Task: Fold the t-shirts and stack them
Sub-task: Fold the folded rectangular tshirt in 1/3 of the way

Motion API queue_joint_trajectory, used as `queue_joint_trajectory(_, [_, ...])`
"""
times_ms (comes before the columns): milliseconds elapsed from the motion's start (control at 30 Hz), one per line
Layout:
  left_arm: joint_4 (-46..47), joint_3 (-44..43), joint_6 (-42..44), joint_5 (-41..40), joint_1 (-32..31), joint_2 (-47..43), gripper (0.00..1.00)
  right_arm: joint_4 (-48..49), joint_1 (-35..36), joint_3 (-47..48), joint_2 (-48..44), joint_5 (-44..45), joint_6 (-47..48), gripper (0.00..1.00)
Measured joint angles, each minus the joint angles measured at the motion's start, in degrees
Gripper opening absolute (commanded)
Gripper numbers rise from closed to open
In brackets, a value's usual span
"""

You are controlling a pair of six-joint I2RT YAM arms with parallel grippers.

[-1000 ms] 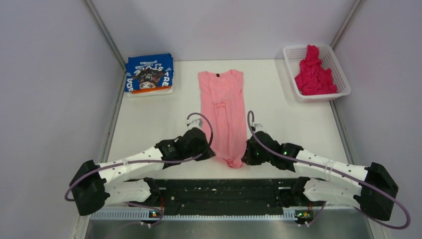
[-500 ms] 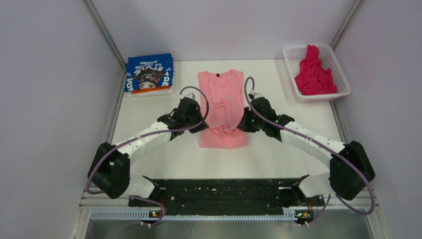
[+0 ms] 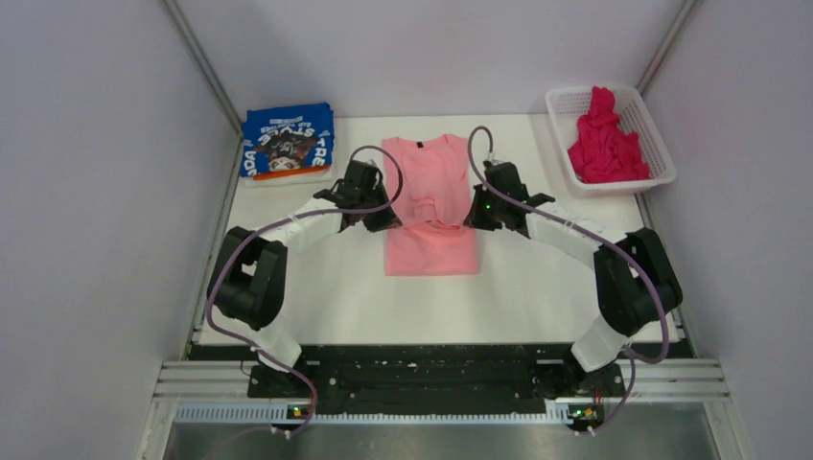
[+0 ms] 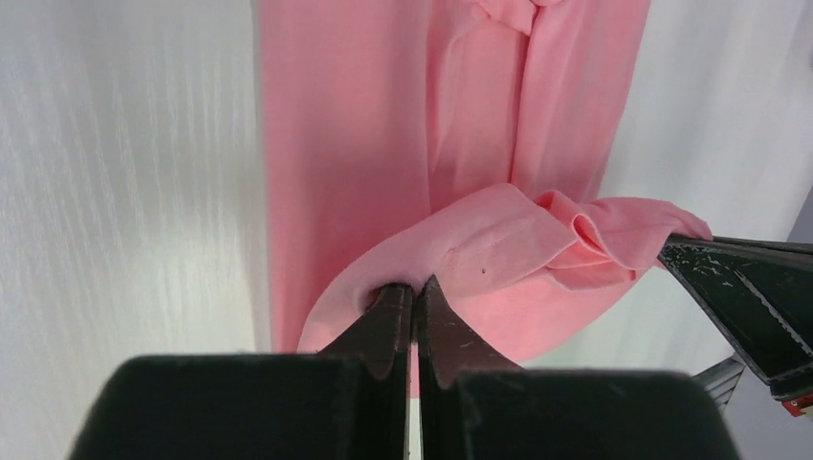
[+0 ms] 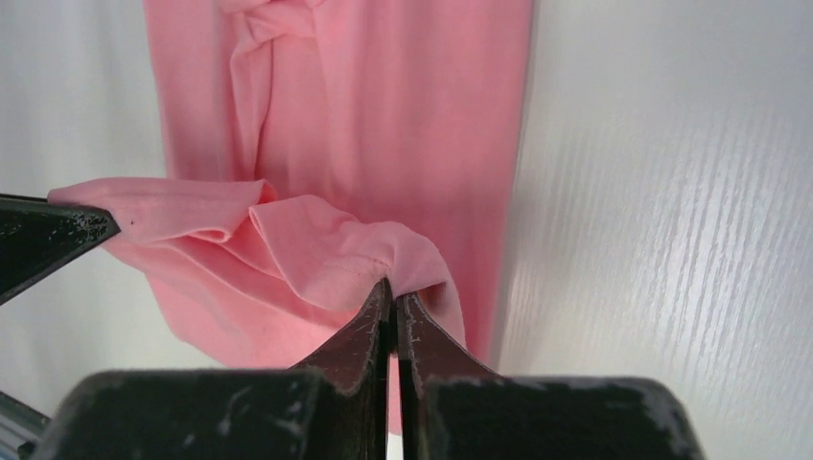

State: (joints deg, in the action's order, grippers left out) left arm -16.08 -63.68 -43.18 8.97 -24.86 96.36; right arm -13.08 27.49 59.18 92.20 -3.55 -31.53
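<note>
The light pink t-shirt [image 3: 431, 206] lies lengthwise on the table's middle, its lower part folded up over itself. My left gripper [image 3: 385, 222] is shut on the hem's left corner [image 4: 414, 284], held above the shirt. My right gripper [image 3: 473, 220] is shut on the hem's right corner [image 5: 391, 278]. The lifted hem sags between both grippers. The folded blue t-shirt [image 3: 287, 140] with white lettering lies at the back left. The magenta t-shirt [image 3: 604, 137] is bunched in the basket.
A white mesh basket [image 3: 655, 131] stands at the back right. Grey walls close in the left, right and back sides. The white table [image 3: 537, 278] runs to a black rail at the near edge.
Both grippers have carried the pink shirt's hem from the near edge towards the back, folding the lower part up over the upper part. Both arms are stretched out further.
</note>
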Motion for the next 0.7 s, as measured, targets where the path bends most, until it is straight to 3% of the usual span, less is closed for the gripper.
queue_joint_trajectory(567, [-0.2, -9.5, 2.7, 3.3, 4.7, 9.4, 0.0, 3.2, -3.8, 8.5, 10.1, -4.1, 1.6, 0.0])
queue_joint_trajectory(633, [-0.4, -10.2, 2.8, 3.3, 4.7, 10.7, 0.03, 3.3, -4.1, 8.6, 10.9, -4.2, 1.6, 0.0])
queue_joint_trajectory(700, [-0.8, -10.6, 2.9, 3.2, 4.9, 11.6, 0.09, 3.3, -4.5, 9.4, 12.4, -4.3, 1.6, 0.07])
